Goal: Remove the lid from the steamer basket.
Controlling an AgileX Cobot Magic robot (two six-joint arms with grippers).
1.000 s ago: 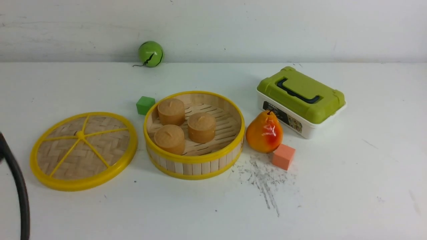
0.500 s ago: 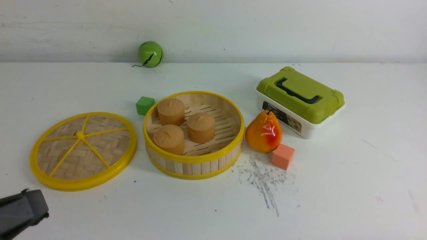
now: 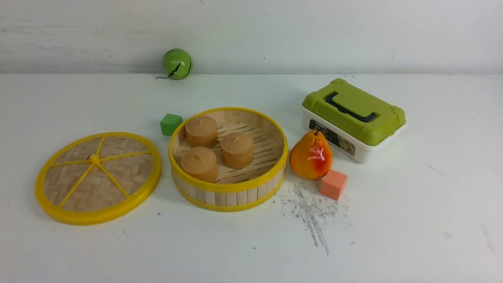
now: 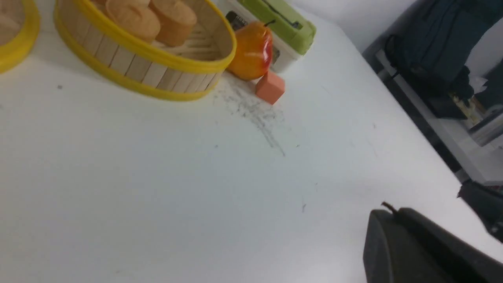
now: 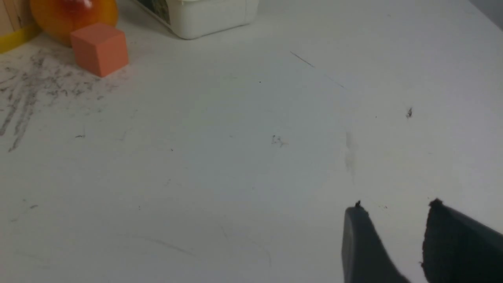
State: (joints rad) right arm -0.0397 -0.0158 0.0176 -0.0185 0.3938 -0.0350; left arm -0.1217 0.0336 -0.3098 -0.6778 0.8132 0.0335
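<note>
The lid (image 3: 118, 177), a woven bamboo disc with a yellow rim and spokes, lies flat on the table just left of the steamer basket (image 3: 228, 190). The basket stands uncovered and holds three brown round cakes (image 3: 237, 149). In the left wrist view the basket (image 4: 129, 67) and a bit of the lid's rim (image 4: 15, 43) show far from my left gripper (image 4: 395, 212), which is shut on nothing over bare table. My right gripper (image 5: 396, 205) is open and empty above bare table. Neither arm shows in the front view.
A pear (image 3: 311, 156) and an orange cube (image 3: 333, 184) sit right of the basket, with a white box with a green lid (image 3: 353, 114) behind them. A green cube (image 3: 171, 124) and a green ball (image 3: 177, 63) lie farther back. Dark scuffs (image 3: 310, 212) mark the table.
In the front view my left arm showed at the lower left edge, first a cable, then the dark gripper tip; it has now gone out of frame. Lid and basket have not moved.
</note>
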